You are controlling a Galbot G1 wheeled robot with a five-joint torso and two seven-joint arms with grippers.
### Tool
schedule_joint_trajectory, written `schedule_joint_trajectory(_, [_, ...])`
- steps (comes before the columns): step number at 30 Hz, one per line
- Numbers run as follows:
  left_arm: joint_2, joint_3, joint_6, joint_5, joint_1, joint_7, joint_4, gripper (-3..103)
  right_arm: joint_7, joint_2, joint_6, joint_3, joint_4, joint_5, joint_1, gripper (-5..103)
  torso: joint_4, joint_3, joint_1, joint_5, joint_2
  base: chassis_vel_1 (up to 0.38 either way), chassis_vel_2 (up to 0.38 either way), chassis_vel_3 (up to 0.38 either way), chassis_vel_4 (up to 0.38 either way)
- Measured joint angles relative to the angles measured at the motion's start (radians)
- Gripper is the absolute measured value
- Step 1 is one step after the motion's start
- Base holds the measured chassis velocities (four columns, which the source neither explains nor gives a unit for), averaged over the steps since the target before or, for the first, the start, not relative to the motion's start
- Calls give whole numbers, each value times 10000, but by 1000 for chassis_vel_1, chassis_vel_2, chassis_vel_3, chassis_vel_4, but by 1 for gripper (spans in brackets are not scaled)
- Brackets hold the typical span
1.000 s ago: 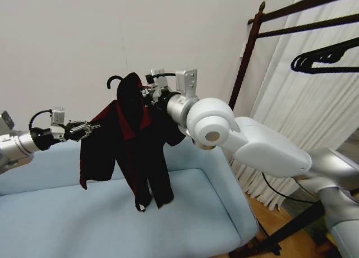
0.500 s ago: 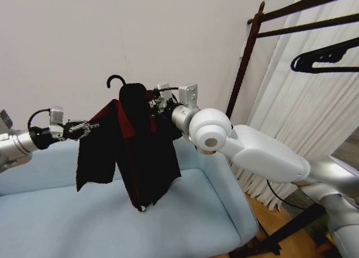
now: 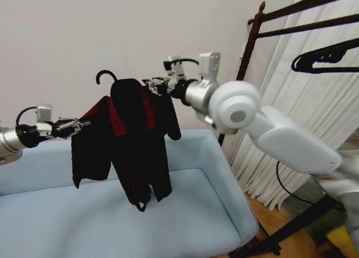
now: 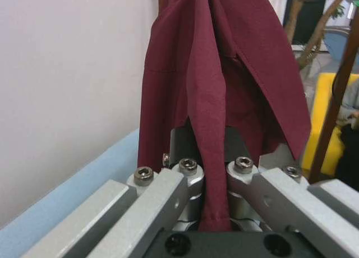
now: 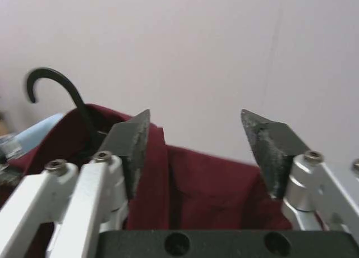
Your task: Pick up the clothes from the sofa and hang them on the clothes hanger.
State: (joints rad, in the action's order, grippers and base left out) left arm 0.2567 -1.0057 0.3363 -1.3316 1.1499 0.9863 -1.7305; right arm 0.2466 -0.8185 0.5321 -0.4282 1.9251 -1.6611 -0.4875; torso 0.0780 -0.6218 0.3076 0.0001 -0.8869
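Note:
A dark red garment [image 3: 132,140] hangs on a black hanger whose hook [image 3: 104,74] sticks up above the collar, held in the air over the light blue sofa [image 3: 185,213]. My left gripper [image 3: 84,123] is shut on the garment's shoulder edge; in the left wrist view the cloth [image 4: 224,73] runs down into the left gripper [image 4: 208,174]. My right gripper [image 3: 152,85] is at the garment's other shoulder. In the right wrist view the right gripper [image 5: 196,140] stands open, with the garment [image 5: 213,179] lying low between the fingers and the hook [image 5: 56,81] beyond it.
A dark wooden clothes rack [image 3: 252,39] stands at the right, with an empty black hanger [image 3: 325,59] on its rail. A white curtain [image 3: 303,118] hangs behind it. A plain wall is behind the sofa.
The right arm has risen and swung right, lifting the garment's shoulder higher. The garment and hook have shifted left, and the left gripper has drawn back to the left with the cloth.

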Motion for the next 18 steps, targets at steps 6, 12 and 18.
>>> schedule_joint_trajectory(6, [-38, -22, -154, 434, -2, 1265, 571, 2, -3240, 856, 1468, 80, -1159, 478, -286, 75, 3, 0, 0, 2, 0, 0, 0, 0, 0])
schedule_joint_trajectory(12, [-141, -27, -222, 898, -139, 2733, 1126, 2, -3346, 1061, 1963, -442, -818, 153, -178, 99, -3, 0, 0, 0, 0, 0, 0, 0, 0])
schedule_joint_trajectory(18, [-154, -77, -271, 1127, -186, 3421, 1197, 2, -3313, 857, 2037, -942, -772, 57, -536, 100, -3, -1, 0, -1, 0, 0, 0, 0, 0])
